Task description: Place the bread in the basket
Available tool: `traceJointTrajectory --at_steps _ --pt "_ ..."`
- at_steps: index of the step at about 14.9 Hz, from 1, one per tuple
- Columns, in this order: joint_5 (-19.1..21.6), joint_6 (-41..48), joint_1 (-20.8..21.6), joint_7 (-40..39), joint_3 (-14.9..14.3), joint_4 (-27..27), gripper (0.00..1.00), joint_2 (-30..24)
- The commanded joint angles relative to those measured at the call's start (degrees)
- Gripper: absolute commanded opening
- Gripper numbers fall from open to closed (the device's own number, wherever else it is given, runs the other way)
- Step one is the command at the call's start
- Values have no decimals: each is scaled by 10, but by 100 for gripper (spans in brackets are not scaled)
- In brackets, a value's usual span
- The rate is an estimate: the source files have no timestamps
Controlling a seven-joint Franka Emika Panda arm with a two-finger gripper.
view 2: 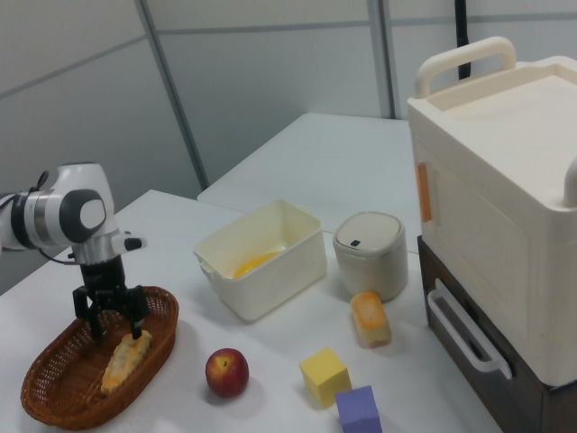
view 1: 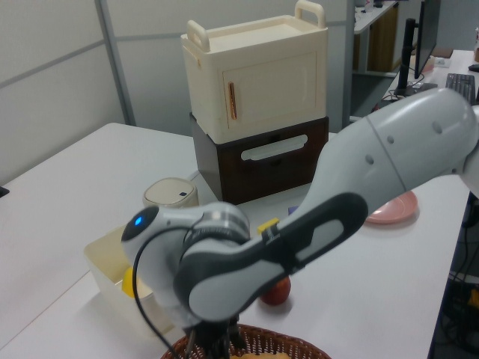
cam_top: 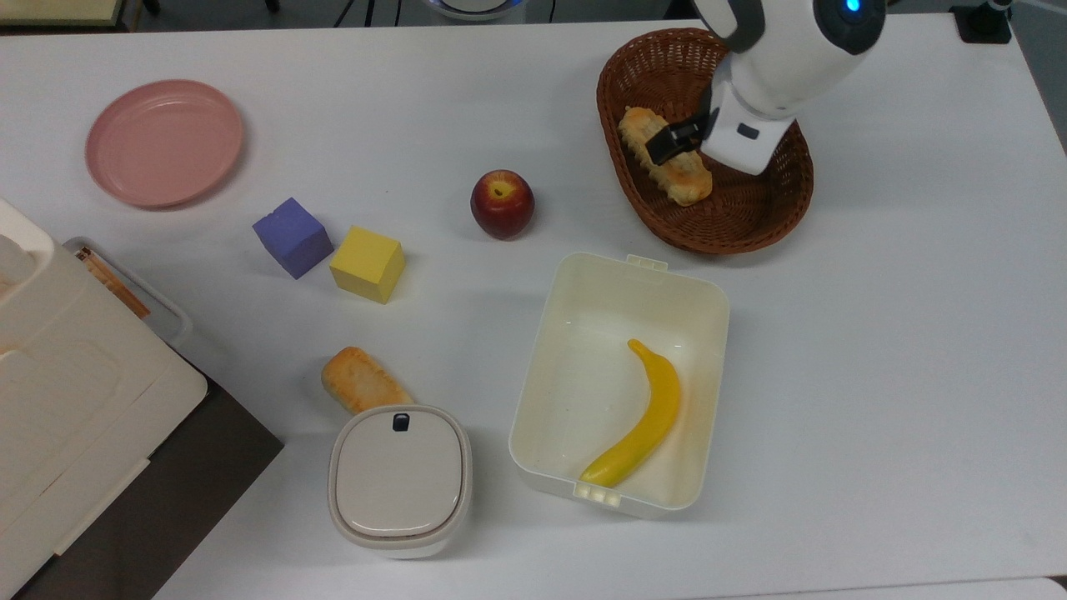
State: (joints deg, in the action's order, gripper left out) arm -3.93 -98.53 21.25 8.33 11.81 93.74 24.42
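Top view. Gripper (cam_top: 677, 140) hangs over the wicker basket (cam_top: 779, 200), directly above the long ridged pastry (cam_top: 664, 156) that lies inside it. The bread (cam_top: 360, 381) named in the task is elsewhere: well apart from the gripper, toward the top view's lower left, lying on the white table (cam_top: 875, 375) and touching the rim of the lidded cream canister (cam_top: 400, 479). It is untouched. Between gripper and bread sit a red apple (cam_top: 502, 203), a yellow cube (cam_top: 368, 263) and a purple cube (cam_top: 292, 237). Below the gripper in the top view, an open cream box (cam_top: 542, 350) holds a banana (cam_top: 642, 417). A pink plate (cam_top: 164, 142) lies far to the top view's left.

Left view. The arm's wrist and forearm cross the foreground and hide the tool. The basket rim (view 1: 299, 347) shows at the bottom edge.

Right view. The gripper (view 2: 112, 317) points straight down into the basket (view 2: 54, 397); its fingers (view 2: 93, 320) are spread apart with nothing between them, just above the pastry (view 2: 124, 358). The bread (view 2: 370, 317) lies far toward the right view's right, beside the canister (view 2: 370, 255).

Judgement: the tool is placed over the wrong loaf. The stubby bread by the canister has yet to be fetched, and the canister wall crowds one end of it.
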Motion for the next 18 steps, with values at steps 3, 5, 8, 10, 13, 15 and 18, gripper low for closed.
traceJointTrajectory --at_steps 3,5,8,10,13,15,18 --pt "-11 -15 29 30 -8 7 79 15" --pt "-14 -15 28 32 -9 6 50 19" --pt "-21 -14 22 32 -9 4 0 18" --pt "-21 -13 21 32 -12 2 0 15" --pt "-15 -4 15 34 -13 -8 0 -4" --pt "-15 16 8 33 -14 -20 0 -14" --pt "-15 35 -5 27 -14 -24 0 -18"
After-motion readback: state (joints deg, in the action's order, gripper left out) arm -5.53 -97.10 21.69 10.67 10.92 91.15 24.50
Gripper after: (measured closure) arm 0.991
